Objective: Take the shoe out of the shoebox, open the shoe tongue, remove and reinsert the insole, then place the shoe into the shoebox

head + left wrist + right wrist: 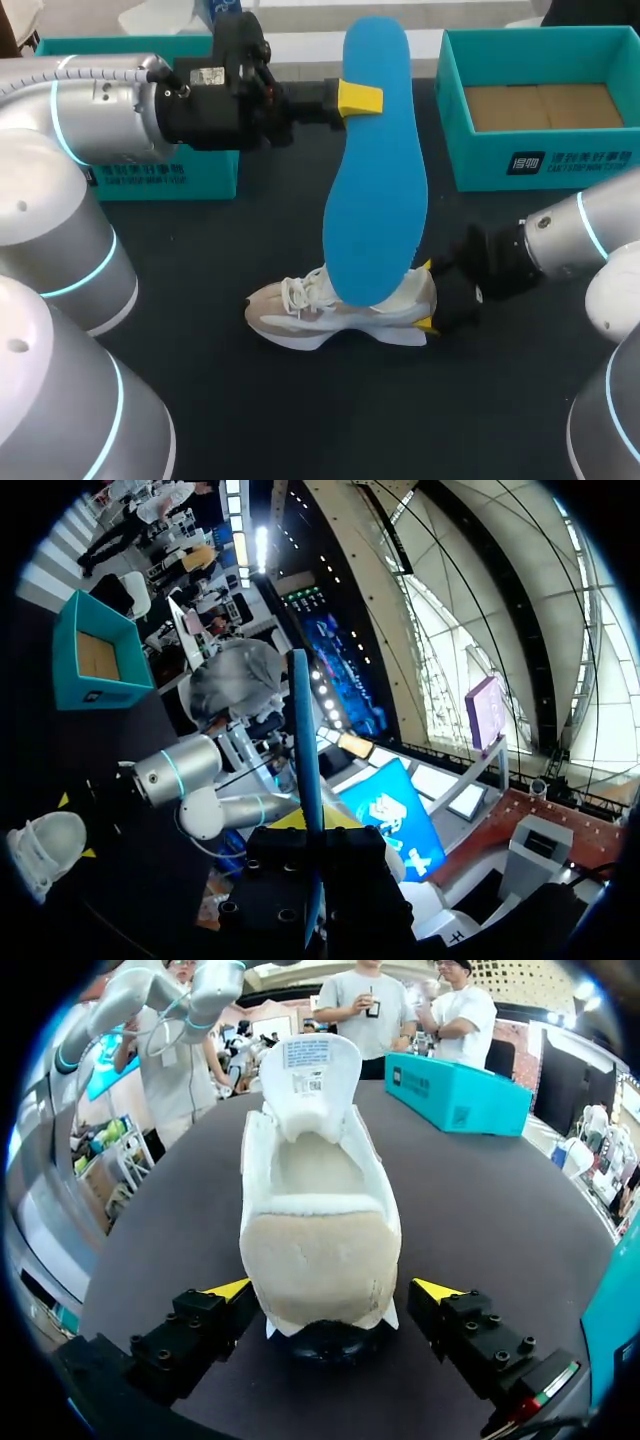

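My left gripper [360, 98] is shut on the edge of a blue insole [375, 170] and holds it upright in the air above the shoe. In the left wrist view the insole [305, 730] shows edge-on, rising from between the fingers of that gripper [312, 825]. The white and beige shoe [335, 310] stands on the black table with its toe to the left and its tongue pulled up. My right gripper [428, 296] is open, its yellow tips on either side of the heel. In the right wrist view the shoe [320, 1210] sits heel-first between the open fingers of the right gripper [332, 1290]; the inside looks bare.
An open teal shoebox [455, 110] stands at the back right, showing a cardboard bottom. Another teal box part [170, 175] lies at the back left under my left arm, also seen as the teal box [455, 1090] beyond the shoe.
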`<state>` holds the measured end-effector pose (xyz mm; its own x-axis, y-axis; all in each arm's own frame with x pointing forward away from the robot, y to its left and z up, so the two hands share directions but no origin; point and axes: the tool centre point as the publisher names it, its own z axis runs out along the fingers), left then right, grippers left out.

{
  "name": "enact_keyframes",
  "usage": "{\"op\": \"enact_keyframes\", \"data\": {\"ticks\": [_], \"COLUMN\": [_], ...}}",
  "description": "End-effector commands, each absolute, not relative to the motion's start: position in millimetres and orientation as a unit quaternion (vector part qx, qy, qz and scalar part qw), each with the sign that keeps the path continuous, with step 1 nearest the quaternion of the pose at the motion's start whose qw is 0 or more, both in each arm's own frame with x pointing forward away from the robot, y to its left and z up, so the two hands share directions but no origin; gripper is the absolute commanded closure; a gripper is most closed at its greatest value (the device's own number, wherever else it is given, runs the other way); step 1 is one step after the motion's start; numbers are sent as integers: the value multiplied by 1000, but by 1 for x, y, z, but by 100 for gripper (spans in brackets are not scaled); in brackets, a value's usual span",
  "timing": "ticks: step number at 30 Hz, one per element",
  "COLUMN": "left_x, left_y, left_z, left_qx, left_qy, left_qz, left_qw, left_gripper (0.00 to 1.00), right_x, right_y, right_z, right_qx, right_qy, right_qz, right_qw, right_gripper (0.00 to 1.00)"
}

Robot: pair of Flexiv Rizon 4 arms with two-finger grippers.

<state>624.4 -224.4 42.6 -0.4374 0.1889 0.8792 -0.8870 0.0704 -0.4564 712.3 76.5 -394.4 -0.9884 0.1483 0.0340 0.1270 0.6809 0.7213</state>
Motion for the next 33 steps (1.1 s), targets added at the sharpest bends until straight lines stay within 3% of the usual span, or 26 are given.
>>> {"op": "enact_keyframes", "data": {"ticks": [1, 9, 19, 33], "left_x": [624, 624, 624, 624], "left_y": [-227, -227, -227, -227], "left_z": [42, 42, 42, 42], "left_qx": [299, 299, 299, 299], "left_qy": [-585, -585, -585, -585], "left_qz": [613, 613, 613, 613], "left_qw": [438, 438, 438, 438], "left_gripper": [100, 100, 100, 100], "right_x": [704, 699, 700, 698], "right_y": [69, 61, 73, 76], "right_z": [-374, -355, -338, -340], "right_qx": [76, 87, 104, 101], "right_qy": [936, 962, 985, 982], "right_qz": [345, 260, 140, 157], "right_qw": [11, -8, 17, 29], "right_gripper": [0, 0, 0, 0]}}
